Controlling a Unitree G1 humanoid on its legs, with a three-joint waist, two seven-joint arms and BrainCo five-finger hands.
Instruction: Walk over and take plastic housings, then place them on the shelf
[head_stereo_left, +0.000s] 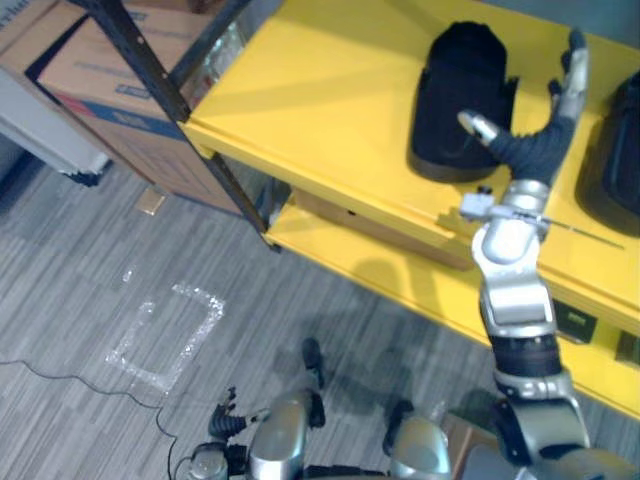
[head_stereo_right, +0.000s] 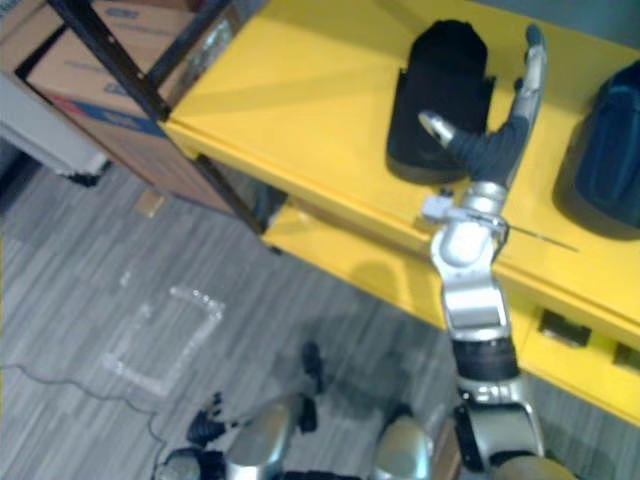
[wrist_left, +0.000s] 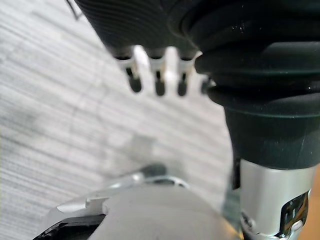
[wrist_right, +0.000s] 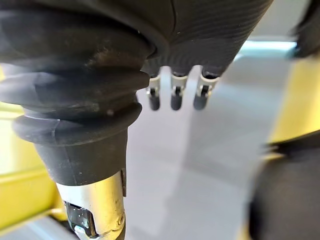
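A black, rounded plastic housing (head_stereo_left: 455, 95) stands on the top tier of a yellow metal shelf (head_stereo_left: 320, 100), in the upper right of the head views. A second dark plastic housing (head_stereo_right: 612, 150) sits on the same tier at the right edge, well apart from the first.

The right hand (head_stereo_left: 535, 145) is raised just beside the black housing, on its right. Its fingers (head_stereo_left: 573, 80) are straight and held together, pointing toward the top of the frame along the housing's right side. The thumb (head_stereo_left: 480, 125) is spread wide and crosses in front of the housing's lower right corner. Nothing is gripped, and I cannot tell whether the thumb touches the housing. In the right wrist view the fingers (wrist_right: 172, 95) hang straight, with a dark housing (wrist_right: 285, 200) blurred beside them.

The left hand (wrist_left: 145, 25) hangs low at the bottom left of the head views over grey striped carpet (head_stereo_left: 80, 280). Its fingers (wrist_left: 158, 82) are relaxed, side by side, and hold nothing.

A black shelf post (head_stereo_left: 150, 75) slants across the upper left, with brown cardboard boxes (head_stereo_left: 95, 70) behind it. A square outline of pale tape (head_stereo_left: 165, 335) lies on the carpet at the lower left.
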